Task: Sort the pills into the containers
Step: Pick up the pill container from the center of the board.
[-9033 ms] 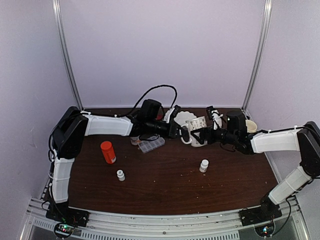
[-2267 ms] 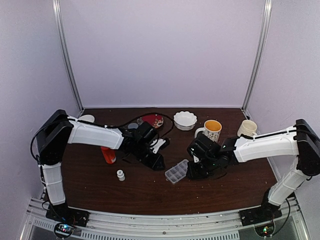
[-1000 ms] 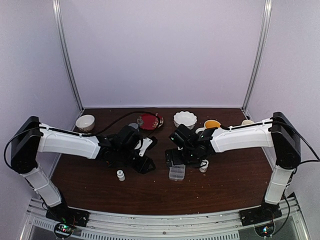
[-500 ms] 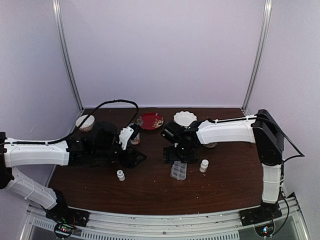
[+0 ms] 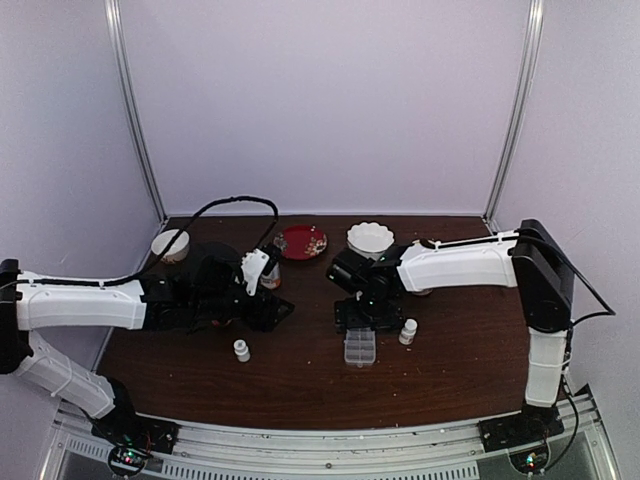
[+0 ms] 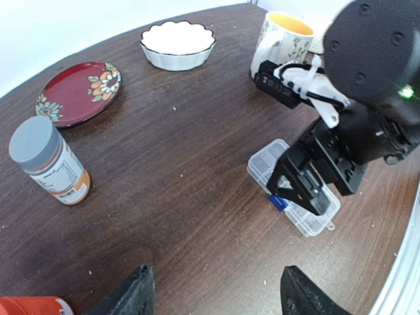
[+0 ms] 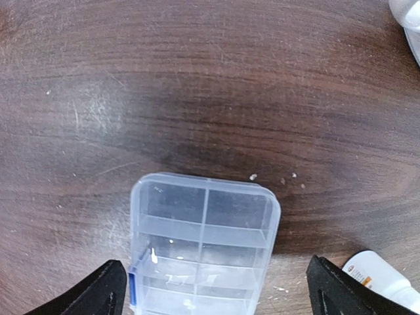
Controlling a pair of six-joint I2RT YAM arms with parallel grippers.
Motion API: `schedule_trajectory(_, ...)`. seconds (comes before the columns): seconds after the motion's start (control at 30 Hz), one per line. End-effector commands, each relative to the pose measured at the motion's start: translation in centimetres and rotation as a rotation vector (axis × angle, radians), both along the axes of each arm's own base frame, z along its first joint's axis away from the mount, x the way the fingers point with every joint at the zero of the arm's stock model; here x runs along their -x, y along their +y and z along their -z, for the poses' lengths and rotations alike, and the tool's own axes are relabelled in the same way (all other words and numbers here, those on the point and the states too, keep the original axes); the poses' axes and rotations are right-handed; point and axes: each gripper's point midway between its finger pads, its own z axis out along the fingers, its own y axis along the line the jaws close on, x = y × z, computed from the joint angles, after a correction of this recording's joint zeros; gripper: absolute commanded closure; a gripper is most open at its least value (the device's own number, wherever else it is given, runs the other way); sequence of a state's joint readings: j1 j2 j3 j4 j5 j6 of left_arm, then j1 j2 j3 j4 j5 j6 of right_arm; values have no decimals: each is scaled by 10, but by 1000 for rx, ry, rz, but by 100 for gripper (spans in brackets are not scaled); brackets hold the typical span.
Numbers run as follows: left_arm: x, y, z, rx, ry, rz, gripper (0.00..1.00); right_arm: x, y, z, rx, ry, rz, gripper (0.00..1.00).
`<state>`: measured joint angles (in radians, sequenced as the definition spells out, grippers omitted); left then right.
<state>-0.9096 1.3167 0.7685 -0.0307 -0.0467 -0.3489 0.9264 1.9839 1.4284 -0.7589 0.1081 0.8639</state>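
Note:
The clear pill box [image 7: 203,243] with its small cells lies flat on the brown table [image 5: 300,385], lid shut by a blue latch [image 7: 132,289]. My right gripper [image 7: 220,295] hangs open just above it, fingers either side and apart from it. Pale specks that look like pills [image 7: 253,176] lie on the wood beyond the box, and a few show inside it. The box [image 5: 359,347] sits front of centre under the right gripper [image 5: 355,318]. My left gripper [image 6: 216,302] is open and empty over bare wood, left of the box [image 6: 293,195].
A small white bottle [image 5: 408,331] stands right of the box, another [image 5: 241,350] near my left arm. A grey-capped bottle [image 6: 49,161], red plate [image 6: 79,92], white bowl [image 6: 177,44] and yellow-lined mug [image 6: 282,39] stand farther back. An orange-red bottle [image 6: 26,307] lies by my left fingers.
My left arm has drawn back to the left and its jaws have opened wider. The right gripper has come down and turned over the box, which stays put.

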Motion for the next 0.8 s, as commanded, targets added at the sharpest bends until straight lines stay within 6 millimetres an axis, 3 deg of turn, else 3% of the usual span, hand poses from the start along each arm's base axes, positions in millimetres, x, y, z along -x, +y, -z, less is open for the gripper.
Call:
schedule_trajectory(0.0,-22,-19,-33,96,-56,-37,31,10,-13,-2,28,-10,-37,0)
schedule_trajectory(0.13,-25,-21,-37,128,-47,-63,31,16,-7,6,-29,-4,-47,0)
schedule_trajectory(0.4,-30,-7,-29,73,-43,-124,31,14,29,3,-59,-30,-145,1)
schedule_trajectory(0.77,-39,1,-15,16,-7,-215,31,22,2,15,54,-20,-179,3)
